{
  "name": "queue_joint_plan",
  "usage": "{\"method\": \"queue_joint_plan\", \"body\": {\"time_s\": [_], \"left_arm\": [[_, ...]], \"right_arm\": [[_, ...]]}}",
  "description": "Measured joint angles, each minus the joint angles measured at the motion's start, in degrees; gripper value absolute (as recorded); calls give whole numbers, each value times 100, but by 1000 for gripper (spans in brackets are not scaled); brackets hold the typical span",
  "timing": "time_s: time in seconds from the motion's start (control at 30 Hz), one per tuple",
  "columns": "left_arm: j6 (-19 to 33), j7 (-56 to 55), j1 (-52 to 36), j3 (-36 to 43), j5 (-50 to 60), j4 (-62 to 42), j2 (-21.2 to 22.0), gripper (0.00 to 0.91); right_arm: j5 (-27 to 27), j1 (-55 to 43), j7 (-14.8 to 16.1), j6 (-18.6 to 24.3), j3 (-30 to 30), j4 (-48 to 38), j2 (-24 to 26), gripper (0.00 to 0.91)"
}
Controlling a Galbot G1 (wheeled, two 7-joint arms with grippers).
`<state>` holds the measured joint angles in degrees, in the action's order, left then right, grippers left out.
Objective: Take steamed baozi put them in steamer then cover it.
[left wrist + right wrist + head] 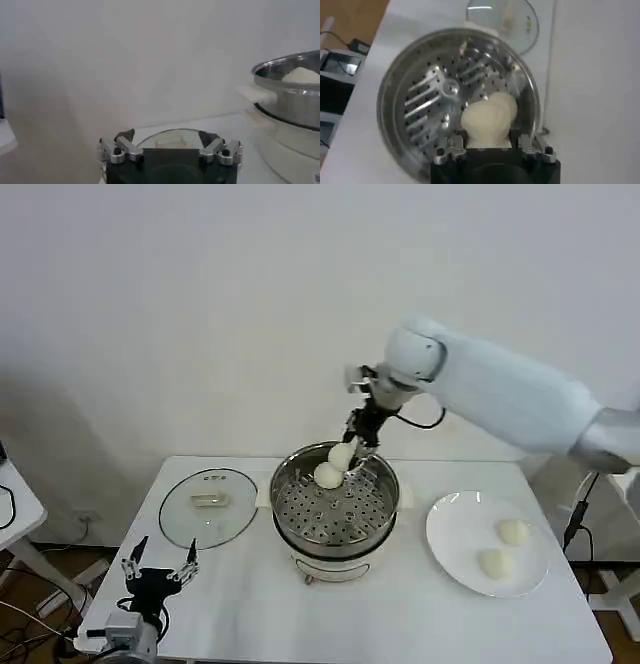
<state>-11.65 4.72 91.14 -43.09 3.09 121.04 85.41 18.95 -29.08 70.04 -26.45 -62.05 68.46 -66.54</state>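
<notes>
White table (250, 604): cover (208, 506) flat, handle (209, 500) crosswise.

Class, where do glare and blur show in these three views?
Head view: the lid reflects pale light; right wrist view: bright glints on the steamer tray, the held bun soft-edged; left wrist view: the steamer's rim shines, everything slightly soft.

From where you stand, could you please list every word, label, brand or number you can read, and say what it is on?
None can be read.
The cover has faint dark marks near its rim, too small to read.
The steamer, the plate and both end effectors show no legible text.
</notes>
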Motion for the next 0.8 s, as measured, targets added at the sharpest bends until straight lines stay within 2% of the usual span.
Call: {"method": "queue_joint_plan", "body": {"time_s": [0.37, 0.8], "left_arm": [[0, -15, -18, 28, -14, -45, 9, 907], [1, -20, -19, 27, -19, -54, 31, 907]], "right_arm": [[-91, 246, -31, -10, -239, -403, -646, 554], [-245, 446, -126, 78, -333, -721, -1049, 564]]}}
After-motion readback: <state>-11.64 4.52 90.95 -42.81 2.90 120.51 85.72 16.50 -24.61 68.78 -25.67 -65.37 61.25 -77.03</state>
